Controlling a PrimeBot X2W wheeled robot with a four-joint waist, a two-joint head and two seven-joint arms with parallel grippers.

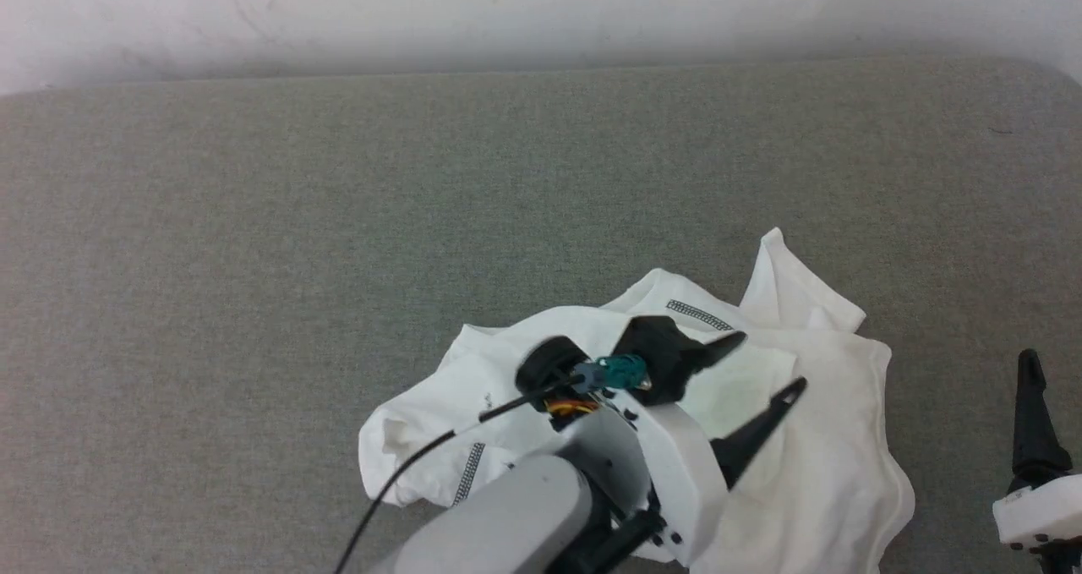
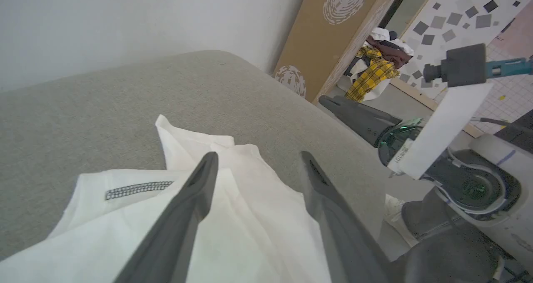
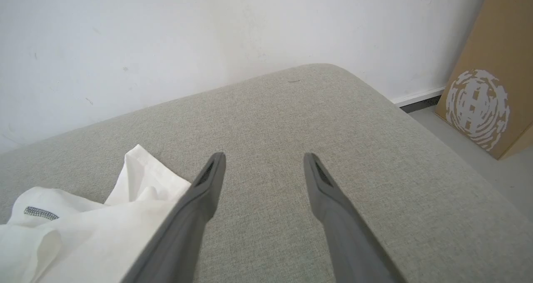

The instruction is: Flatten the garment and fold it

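Left gripper: jaws wide apart, nothing pinched between them. It sits over the middle of the garment, fingers pointing toward the garment's far right corner. Can't tell whether the tips touch the cloth. In the left wrist view there is white fabric under and between both fingers.

Right gripper: jaws also spread, empty. It is parked just off the garment's right edge, over bare cushion, not touching the cloth. In the left wrist view it shows to the right of the garment, one dark finger on a white housing.

The garment is white, thin and crumpled into a loose heap, not flat. A pointed flap sticks up at its far edge. One stitched seam strip sits on a fold at the garment's far side, and a second strip near its left edge. The chest patch is not readable.

Under the garment is a grey fabric cushion. The heap lies at the cushion's near edge, right of centre, with bare cushion left of and beyond it. Beyond the garment a white wall runs behind the cushion's far edge. Further right of the garment, past the cushion's rounded corner, a brown cardboard panel with a white swirl print leans on the wall. Behind the panel is a clothes pile with a yellow plaid piece.
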